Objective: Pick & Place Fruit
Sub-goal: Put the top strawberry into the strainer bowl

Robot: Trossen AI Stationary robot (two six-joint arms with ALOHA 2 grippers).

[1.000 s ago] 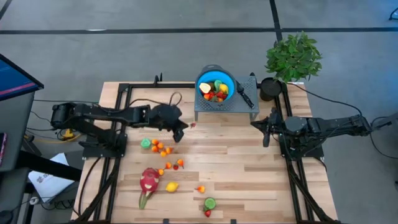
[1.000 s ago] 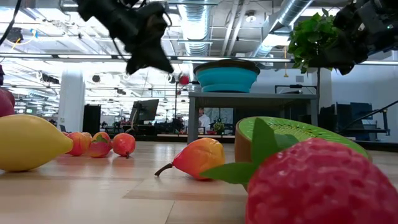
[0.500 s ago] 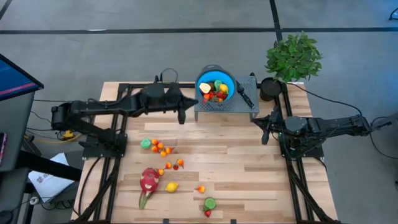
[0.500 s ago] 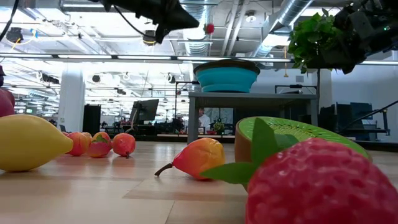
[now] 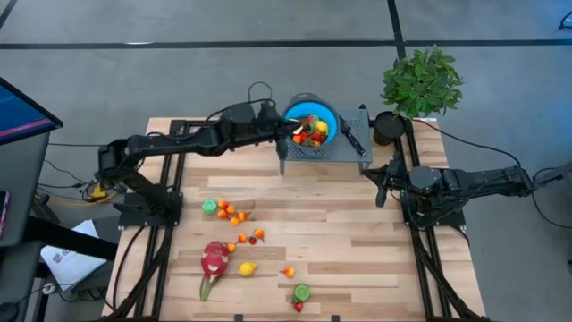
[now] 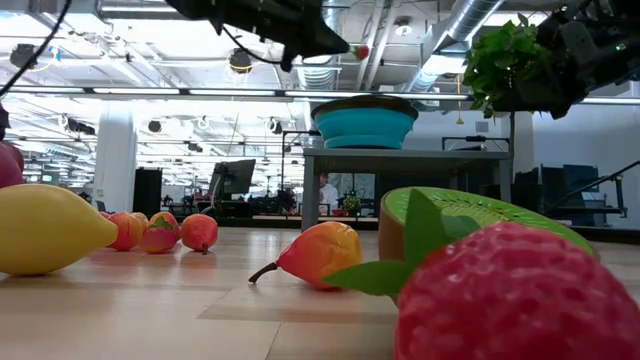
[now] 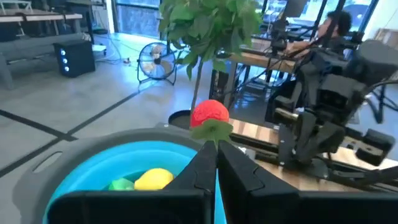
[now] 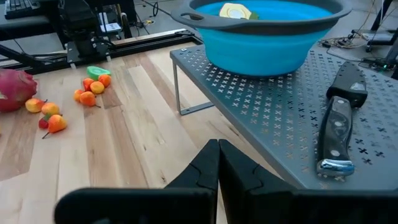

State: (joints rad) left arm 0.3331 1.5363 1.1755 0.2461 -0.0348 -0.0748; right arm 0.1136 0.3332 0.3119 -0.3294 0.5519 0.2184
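My left gripper reaches from the table's left to the near-left rim of the blue bowl and is shut on a small red strawberry. The bowl holds several fruits and stands on a grey perforated shelf. More fruit lies on the wooden table: a pink dragon fruit, a lemon, a green kiwi half and several small orange pieces. My right gripper waits shut at the table's right, holding nothing. My left gripper pinches the strawberry's green leaf cap between its two fingertips. The fingers come almost level from the table's left. The red berry sticks out beyond the fingertips, lifted clear, above the bowl's rim.
A black-handled knife lies on the shelf to the right of the bowl. A potted plant stands at the far right corner. Black frame rails run along both sides of the table. Bare wood lies between the two arms.
My left gripper, still shut on the strawberry, has risen and swung toward the table's far edge and right, from above the orange fruit pieces to the bowl's rim. It has tipped from pointing downward to nearly level.
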